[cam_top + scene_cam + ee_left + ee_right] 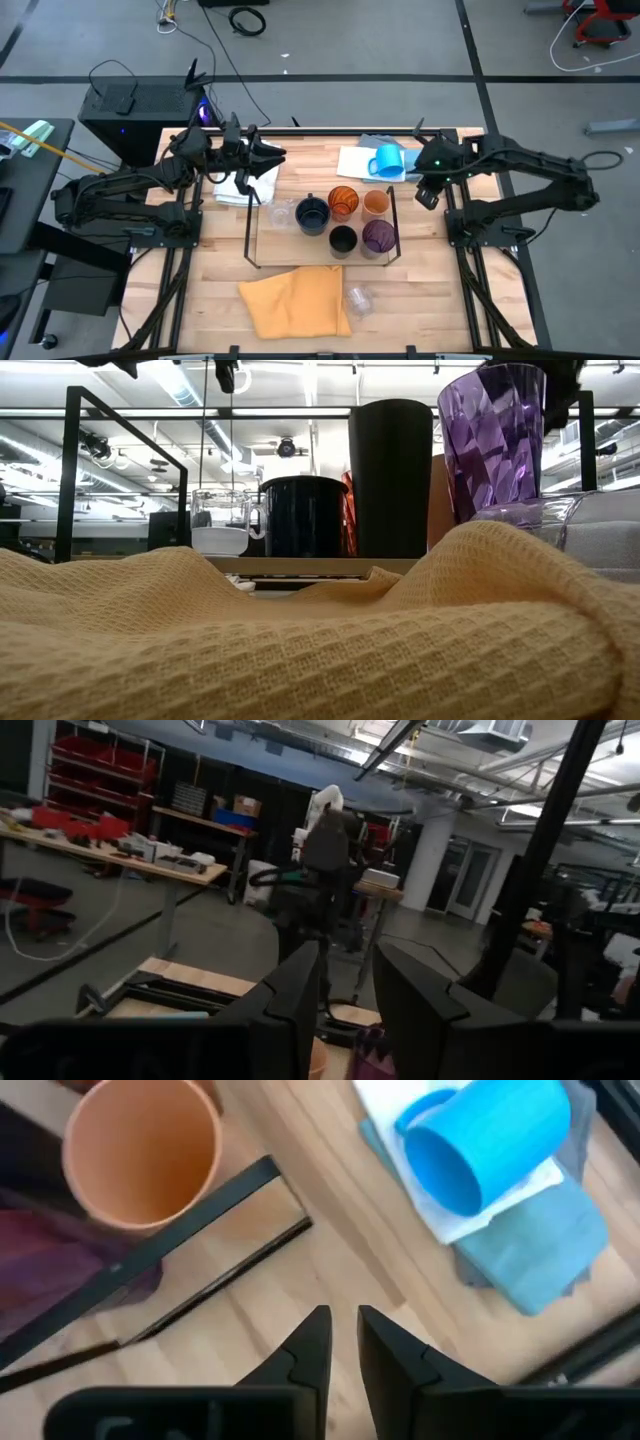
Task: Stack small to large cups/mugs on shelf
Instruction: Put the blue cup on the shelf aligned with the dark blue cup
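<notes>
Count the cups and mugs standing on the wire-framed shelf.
6: clear glass, navy mug, dark orange cup, pale orange cup, black cup, purple cup. The blue mug lies off it.

grey floor (400, 40) with cables, red shelving (95, 765), a workbench (150, 860) and office chair (325, 850) under ceiling lights.

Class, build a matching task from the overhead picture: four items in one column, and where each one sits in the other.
Items:
1. bright blue mug
2. purple cup
3. yellow cloth
4. clear glass

Places:
A. flat on the table in front of the shelf
B. on the shelf
C. on its side on folded cloths behind the shelf
D. on the table beside the yellow cloth

Pairs: 1-C, 2-B, 3-A, 4-D
</notes>
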Motion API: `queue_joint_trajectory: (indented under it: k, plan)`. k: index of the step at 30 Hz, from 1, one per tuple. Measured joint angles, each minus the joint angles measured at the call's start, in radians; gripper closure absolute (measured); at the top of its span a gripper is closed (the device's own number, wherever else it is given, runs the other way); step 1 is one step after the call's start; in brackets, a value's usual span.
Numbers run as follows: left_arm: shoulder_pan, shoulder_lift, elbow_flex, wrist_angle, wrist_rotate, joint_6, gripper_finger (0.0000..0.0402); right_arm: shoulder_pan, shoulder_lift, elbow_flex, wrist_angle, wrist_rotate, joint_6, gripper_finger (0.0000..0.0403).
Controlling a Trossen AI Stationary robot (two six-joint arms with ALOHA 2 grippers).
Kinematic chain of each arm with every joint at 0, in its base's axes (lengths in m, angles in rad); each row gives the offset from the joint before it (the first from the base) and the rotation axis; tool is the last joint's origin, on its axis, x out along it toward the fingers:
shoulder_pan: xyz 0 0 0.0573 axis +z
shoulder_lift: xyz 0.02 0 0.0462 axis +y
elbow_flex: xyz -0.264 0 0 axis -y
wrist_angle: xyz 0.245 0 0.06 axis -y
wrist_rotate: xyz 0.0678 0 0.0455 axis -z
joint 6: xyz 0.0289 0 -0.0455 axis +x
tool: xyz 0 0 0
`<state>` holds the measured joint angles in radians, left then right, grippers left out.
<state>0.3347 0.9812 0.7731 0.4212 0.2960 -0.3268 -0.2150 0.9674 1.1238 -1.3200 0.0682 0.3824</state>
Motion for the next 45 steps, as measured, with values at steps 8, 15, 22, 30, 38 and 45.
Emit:
queue_joint_trajectory:
  k: [8,15,22,30,38,45]
  plan:
    - [0.024,0.0,0.0,0.001,-0.009,0.055,0.0296,-0.005,-0.058,-0.195,0.132,-0.073,0.094,0.0342]
    - [0.061,0.0,0.0,0.0,-0.009,0.103,0.0296,-0.006,-0.02,-0.245,0.344,0.047,0.219,0.0354]
    - [0.115,0.0,0.0,0.001,-0.008,0.103,0.0296,-0.05,0.076,-0.234,0.333,0.106,0.11,0.0346]
    - [0.136,0.0,0.0,0.0,-0.008,0.087,0.0297,-0.171,0.189,-0.234,0.358,0.057,-0.062,0.0307]
    - [0.136,0.0,0.0,0.001,-0.009,0.087,0.0297,-0.345,0.193,-0.233,0.358,0.014,-0.093,0.0273]
    - [0.136,0.0,0.0,0.001,-0.015,0.089,0.0297,-0.448,0.215,-0.233,0.368,-0.119,-0.115,0.0271]
